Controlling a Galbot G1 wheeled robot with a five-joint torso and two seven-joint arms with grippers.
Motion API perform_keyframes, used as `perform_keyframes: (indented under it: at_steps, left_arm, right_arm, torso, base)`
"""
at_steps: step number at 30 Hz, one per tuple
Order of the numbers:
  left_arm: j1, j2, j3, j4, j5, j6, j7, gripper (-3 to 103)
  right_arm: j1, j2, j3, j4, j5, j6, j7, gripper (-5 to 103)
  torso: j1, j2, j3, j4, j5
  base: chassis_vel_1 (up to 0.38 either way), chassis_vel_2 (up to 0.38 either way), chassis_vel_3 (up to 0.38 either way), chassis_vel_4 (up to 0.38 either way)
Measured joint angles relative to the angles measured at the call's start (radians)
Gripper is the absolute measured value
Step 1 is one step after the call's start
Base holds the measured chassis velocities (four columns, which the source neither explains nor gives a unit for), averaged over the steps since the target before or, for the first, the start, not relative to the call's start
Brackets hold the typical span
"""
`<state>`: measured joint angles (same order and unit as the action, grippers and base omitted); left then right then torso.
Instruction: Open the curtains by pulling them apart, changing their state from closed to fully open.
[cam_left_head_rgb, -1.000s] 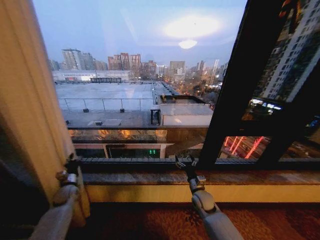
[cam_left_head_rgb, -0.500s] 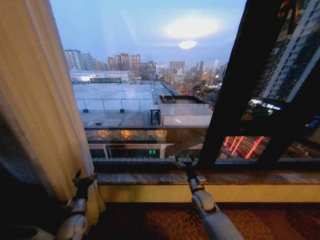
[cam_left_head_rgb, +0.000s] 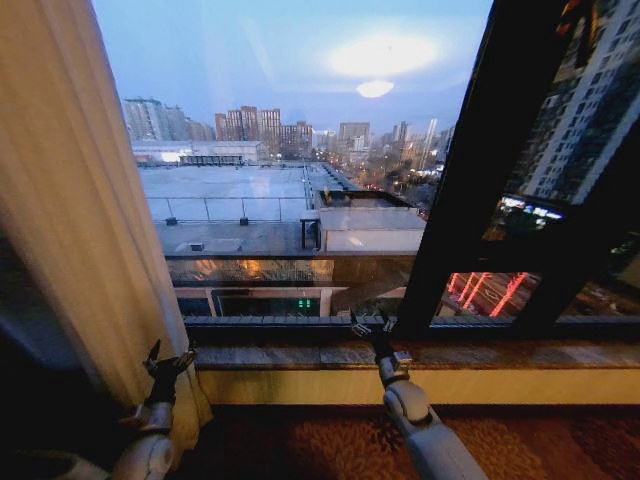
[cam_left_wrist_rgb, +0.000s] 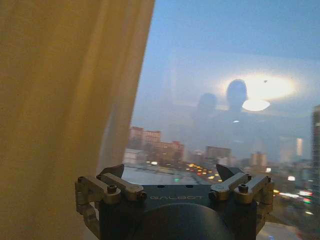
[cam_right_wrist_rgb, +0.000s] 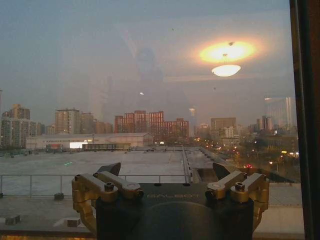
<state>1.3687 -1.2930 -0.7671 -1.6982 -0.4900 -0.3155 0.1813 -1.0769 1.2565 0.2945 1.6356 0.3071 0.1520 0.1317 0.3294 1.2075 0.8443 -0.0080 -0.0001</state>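
Left pincer (cam_left_head_rgb: 167, 360) hangs wide open, empty, just beside the gathered curtain (cam_left_head_rgb: 75, 230); right pincer (cam_left_head_rgb: 371, 325) is spread open, empty, at the window sill (cam_left_head_rgb: 520, 352).

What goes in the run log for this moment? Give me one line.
curtain: gathered at window's left | left tool: open, beside curtain's lower edge, holding nothing | right tool: open, empty, at windowsill
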Motion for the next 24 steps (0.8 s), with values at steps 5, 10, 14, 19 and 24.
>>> perform_keyframes:
  at_steps: [5,10,14,19,24]
  left_arm:
    - [-0.014,0.006,0.001,0.023,-0.022,0.001,0.047,100]
    - [-0.02,0.005,0.004,0.032,-0.021,0.006,0.053,100]
    - [-0.021,0.005,0.005,0.032,-0.021,0.007,0.053,100]
    - [-0.021,0.004,0.005,0.032,-0.02,0.008,0.053,100]
    - [-0.021,0.004,0.005,0.032,-0.02,0.008,0.052,100]
  right_arm:
    - [0.0,0.0,0.0,0.0,0.0,0.0,0.0,100]
    - [0.0,0.0,0.0,0.0,0.0,0.0,0.0,100]
    - [0.0,0.0,0.0,0.0,0.0,0.0,0.0,100]
    - [0.0,0.0,0.0,0.0,0.0,0.0,0.0,100]
    - [0.0,0.0,0.0,0.0,0.0,0.0,0.0,100]
  torso:
    - [0.0,0.0,0.0,0.0,0.0]
    - [0.0,0.0,0.0,0.0,0.0]
    - [0.0,0.0,0.0,-0.0001,0.0]
    - [0.0,0.0,0.0,0.0,0.0]
    - [0.0,0.0,0.0,0.0001,0.0]
  base:
    - [0.0,0.0,0.0,0.0]
    - [0.0,0.0,0.0,0.0]
    - [0.0,0.0,0.0,0.0]
    - [0.0,0.0,0.0,0.0]
    - [-0.013,-0.035,0.016,0.02]
